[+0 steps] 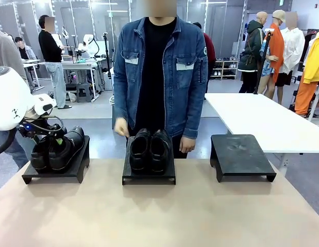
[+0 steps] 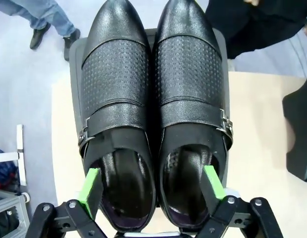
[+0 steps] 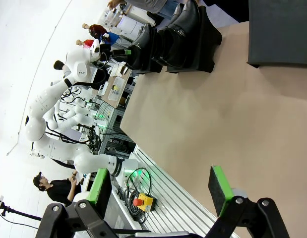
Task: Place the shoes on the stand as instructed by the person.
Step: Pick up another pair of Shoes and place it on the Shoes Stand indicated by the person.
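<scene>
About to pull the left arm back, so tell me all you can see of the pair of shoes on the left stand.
The pair of shoes is glossy black leather with perforated vamps, a buckled strap across each and dark lining. They sit side by side, touching, toes toward the person, soles on the black left stand. The left hand is open, its green pads inside the heel openings, one in each shoe; whether they touch the leather is unclear.

One pair of glossy black shoes [image 2: 153, 124] lies side by side with the spread fingers [image 2: 89, 191] in its heel openings, toes pointing away; the second pair [image 1: 149, 149] stands well apart.
</scene>
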Available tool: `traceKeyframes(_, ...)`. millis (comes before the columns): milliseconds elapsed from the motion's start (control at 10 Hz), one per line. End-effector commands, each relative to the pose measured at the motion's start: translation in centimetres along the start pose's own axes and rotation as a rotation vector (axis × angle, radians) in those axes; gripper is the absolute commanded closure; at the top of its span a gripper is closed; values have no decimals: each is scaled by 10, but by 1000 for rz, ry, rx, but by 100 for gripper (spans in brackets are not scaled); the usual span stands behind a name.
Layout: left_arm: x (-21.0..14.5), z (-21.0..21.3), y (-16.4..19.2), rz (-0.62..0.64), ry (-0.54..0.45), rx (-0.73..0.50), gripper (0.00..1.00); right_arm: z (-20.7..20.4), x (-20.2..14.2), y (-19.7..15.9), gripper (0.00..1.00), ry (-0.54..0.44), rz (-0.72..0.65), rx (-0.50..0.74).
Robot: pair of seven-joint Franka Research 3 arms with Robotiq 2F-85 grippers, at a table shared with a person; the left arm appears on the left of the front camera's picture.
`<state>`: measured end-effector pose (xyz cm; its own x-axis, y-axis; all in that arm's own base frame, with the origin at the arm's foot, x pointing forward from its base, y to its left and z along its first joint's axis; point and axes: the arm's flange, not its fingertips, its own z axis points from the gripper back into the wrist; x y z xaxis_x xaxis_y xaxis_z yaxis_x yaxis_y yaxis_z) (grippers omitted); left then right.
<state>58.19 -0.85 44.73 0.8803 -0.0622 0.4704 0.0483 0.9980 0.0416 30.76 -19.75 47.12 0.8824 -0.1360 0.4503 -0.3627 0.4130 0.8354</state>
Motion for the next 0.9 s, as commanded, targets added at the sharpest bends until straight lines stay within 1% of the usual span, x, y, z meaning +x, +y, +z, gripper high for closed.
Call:
traceKeyframes(0,1,-2,0,4,-2,0,0,0,0,1,0,-3,13,7)
traceKeyframes(800,1,-2,0,4,-2,0,0,0,0,1,0,-3,13,7)
